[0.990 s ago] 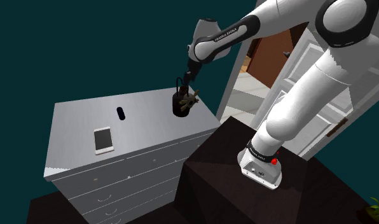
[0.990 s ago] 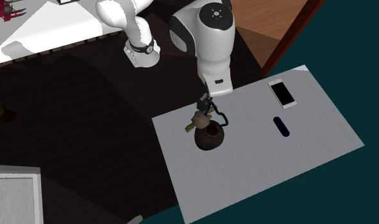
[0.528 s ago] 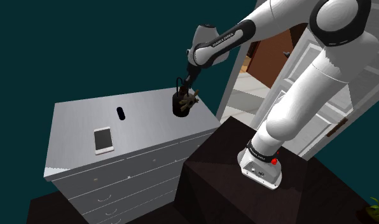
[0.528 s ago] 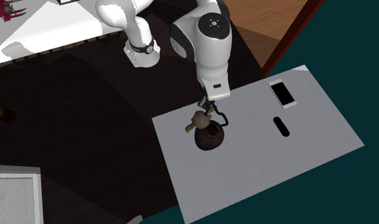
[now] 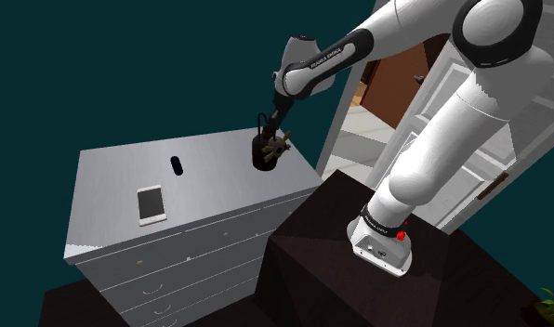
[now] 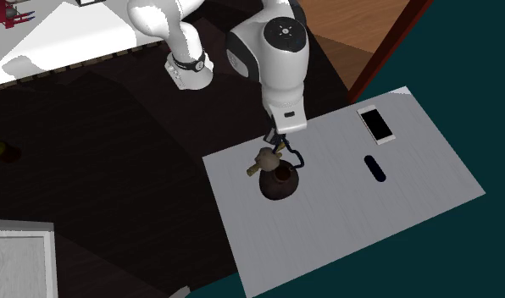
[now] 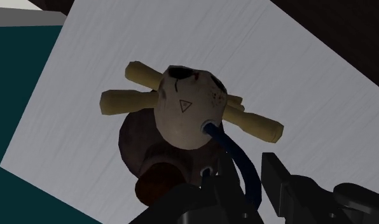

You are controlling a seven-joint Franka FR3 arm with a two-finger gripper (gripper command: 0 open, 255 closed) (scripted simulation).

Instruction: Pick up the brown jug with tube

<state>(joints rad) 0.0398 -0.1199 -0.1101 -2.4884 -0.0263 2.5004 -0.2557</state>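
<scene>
In the wrist view the gripper (image 7: 248, 167) is narrowed onto the dark tube (image 7: 236, 153), pinching it just below where it leaves the pale stopper (image 7: 185, 108) of the brown jug (image 7: 144, 153). That hold is thin and off to one side, so I judge the lift should be slow and straight up. The jug will likely hang and tip.

In the second exterior view the jug (image 6: 278, 182) stands just below frame centre, near the edge of the grey top (image 6: 327, 229), with the gripper (image 6: 280, 146) over it.

In the shoulder view the jug (image 5: 264, 156) sits right of centre on the dresser (image 5: 108, 186). A phone (image 5: 151, 204) and a small black object (image 5: 176, 165) lie close together at left. Teal walls stand behind, and an open doorway (image 5: 387, 93) is at right.
</scene>
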